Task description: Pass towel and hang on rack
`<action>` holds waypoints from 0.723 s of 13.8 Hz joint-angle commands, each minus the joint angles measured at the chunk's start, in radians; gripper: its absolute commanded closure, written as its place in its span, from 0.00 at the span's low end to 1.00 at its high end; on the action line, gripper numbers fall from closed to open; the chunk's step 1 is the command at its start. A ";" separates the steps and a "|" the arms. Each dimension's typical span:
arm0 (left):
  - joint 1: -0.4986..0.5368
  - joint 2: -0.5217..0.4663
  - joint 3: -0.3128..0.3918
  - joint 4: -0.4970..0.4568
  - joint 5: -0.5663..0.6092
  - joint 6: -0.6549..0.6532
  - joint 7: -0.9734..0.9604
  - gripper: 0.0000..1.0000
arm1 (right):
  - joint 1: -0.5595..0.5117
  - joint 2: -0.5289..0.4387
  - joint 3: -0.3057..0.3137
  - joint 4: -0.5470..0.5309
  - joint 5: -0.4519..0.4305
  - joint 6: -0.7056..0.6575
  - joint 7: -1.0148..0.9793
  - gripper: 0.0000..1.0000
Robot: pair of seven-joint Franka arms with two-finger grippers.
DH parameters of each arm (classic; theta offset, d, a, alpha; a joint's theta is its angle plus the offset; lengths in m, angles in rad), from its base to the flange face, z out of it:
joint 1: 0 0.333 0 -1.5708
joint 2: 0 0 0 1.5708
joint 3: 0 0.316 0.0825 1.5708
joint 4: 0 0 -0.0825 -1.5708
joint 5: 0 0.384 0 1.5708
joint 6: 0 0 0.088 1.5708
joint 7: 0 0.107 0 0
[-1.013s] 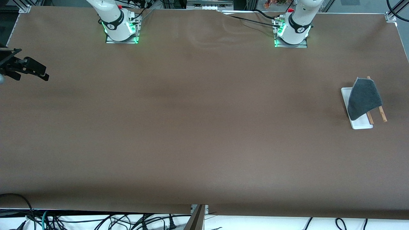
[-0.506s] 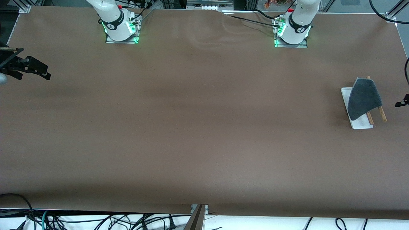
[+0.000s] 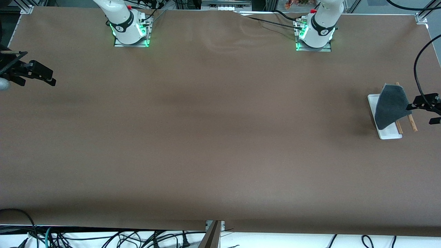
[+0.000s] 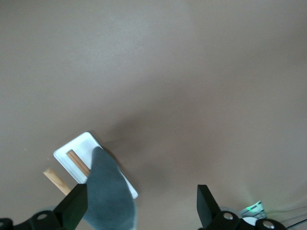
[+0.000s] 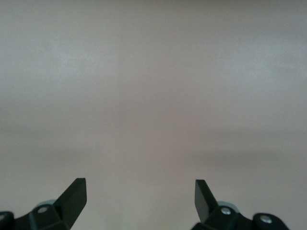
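The towel (image 3: 392, 106) is draped grey face out over the rods of the rack (image 3: 387, 132), which stands on the worktop (image 3: 220, 137) toward the left arm's end, so the hanging looks done, or else this is a reset and the cloth is about to be lifted off; I cannot tell which. The left gripper (image 3: 425, 112) hangs just beside the rack's rod ends with its jaws wide apart and empty, and in the left wrist view one black finger (image 4: 74, 208) sits close to the towel's lower fold (image 4: 108, 191). That closeness is the main risk: a sideways drift of the left arm could catch the cloth's edge and drag it off the rods, or knock a rod and tip the light stand on its flat white base. The drape also looks uneven, with more cloth hanging toward the white base than on the rod ends, so a small nudge could let it slide down. If a grasp is intended, closing too low could pinch a rod along with the cloth. The right gripper (image 3: 34, 70) waits over the right arm's end of the worktop, jaws apart and empty, well clear of everything
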 commanded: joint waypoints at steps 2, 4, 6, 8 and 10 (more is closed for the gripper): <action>-0.074 -0.197 0.038 -0.212 0.028 0.030 -0.147 0.00 | 0.000 0.000 0.002 0.019 0.014 -0.022 -0.010 0.00; -0.100 -0.240 0.050 -0.249 0.025 0.033 -0.216 0.00 | 0.000 0.000 0.002 0.020 0.014 -0.016 -0.010 0.00; -0.161 -0.318 0.072 -0.316 0.011 0.055 -0.311 0.00 | 0.000 0.002 0.005 0.025 0.012 -0.019 -0.011 0.00; -0.220 -0.370 0.080 -0.362 0.007 0.063 -0.450 0.00 | 0.000 0.002 0.005 0.025 0.012 -0.017 -0.010 0.00; -0.325 -0.381 0.156 -0.370 -0.013 0.060 -0.532 0.00 | 0.000 0.003 0.005 0.027 0.012 -0.014 -0.010 0.00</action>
